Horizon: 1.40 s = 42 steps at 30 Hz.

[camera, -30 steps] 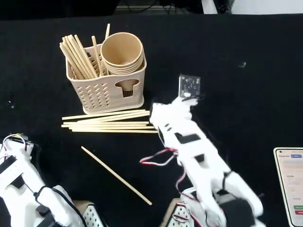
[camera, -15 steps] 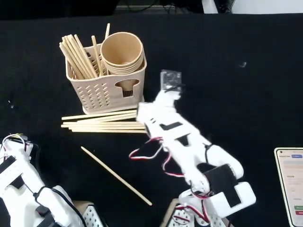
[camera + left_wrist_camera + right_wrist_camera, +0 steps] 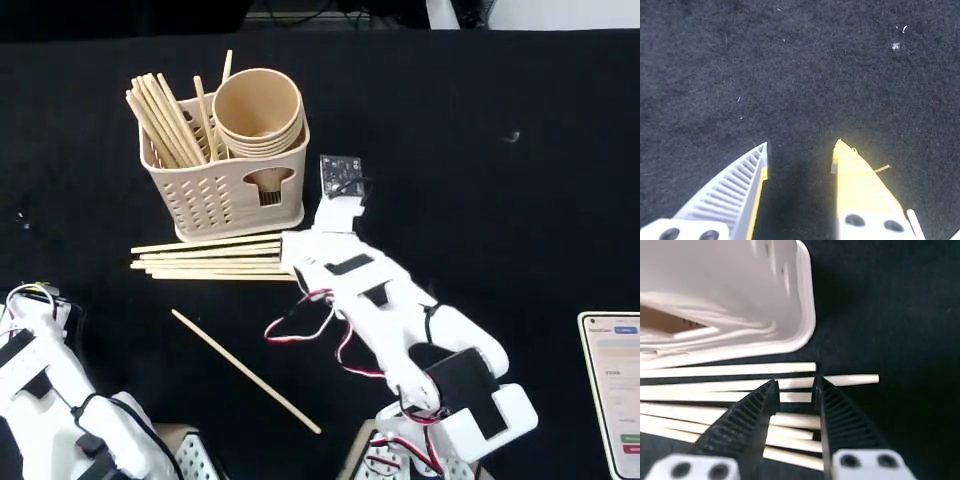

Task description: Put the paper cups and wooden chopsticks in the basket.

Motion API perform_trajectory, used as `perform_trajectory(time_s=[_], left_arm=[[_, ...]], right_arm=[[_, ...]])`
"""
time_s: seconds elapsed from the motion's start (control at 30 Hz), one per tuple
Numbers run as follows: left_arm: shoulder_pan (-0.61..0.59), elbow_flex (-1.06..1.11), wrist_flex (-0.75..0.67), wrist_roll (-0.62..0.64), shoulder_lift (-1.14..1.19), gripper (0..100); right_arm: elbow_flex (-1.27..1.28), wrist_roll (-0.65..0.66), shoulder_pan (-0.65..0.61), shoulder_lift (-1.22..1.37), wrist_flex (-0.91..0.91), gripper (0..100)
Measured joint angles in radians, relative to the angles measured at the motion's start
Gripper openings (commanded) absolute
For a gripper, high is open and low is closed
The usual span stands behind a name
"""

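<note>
While over chopsticks (image 3: 715,371), end effector (image 3: 795,381) ajar

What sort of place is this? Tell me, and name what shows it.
Probably a robotics test bench: a black-covered table, a white right arm and left arm with exposed wiring, and a basket of paper cups with wooden chopsticks lying beside it as props.
</note>
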Motion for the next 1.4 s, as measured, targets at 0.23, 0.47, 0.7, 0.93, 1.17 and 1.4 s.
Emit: perform_trajectory(time_s=[0.23,0.47,0.7,0.93,1.17,1.4], left_arm=[[0.0,0.0,0.0,0.0,0.0,21],[0.0,0.0,0.0,0.0,0.0,21],[0.0,0.0,0.0,0.0,0.0,21],[0.0,0.0,0.0,0.0,0.0,21],[0.0,0.0,0.0,0.0,0.0,21],[0.0,0.0,0.0,0.0,0.0,21]], right_arm=[[-0.071,0.025,0.0,0.0,0.213,12.0],[-0.092,0.121,0.0,-0.026,0.265,12.3],[-0.051,0.408,-0.068,-0.241,0.361,12.4],[0.078,0.847,-0.172,-0.319,0.321,13.5],[0.052,0.959,-0.176,-0.175,0.265,22.4],[0.005,1.057,-0.196,-0.078,0.265,6.3]])
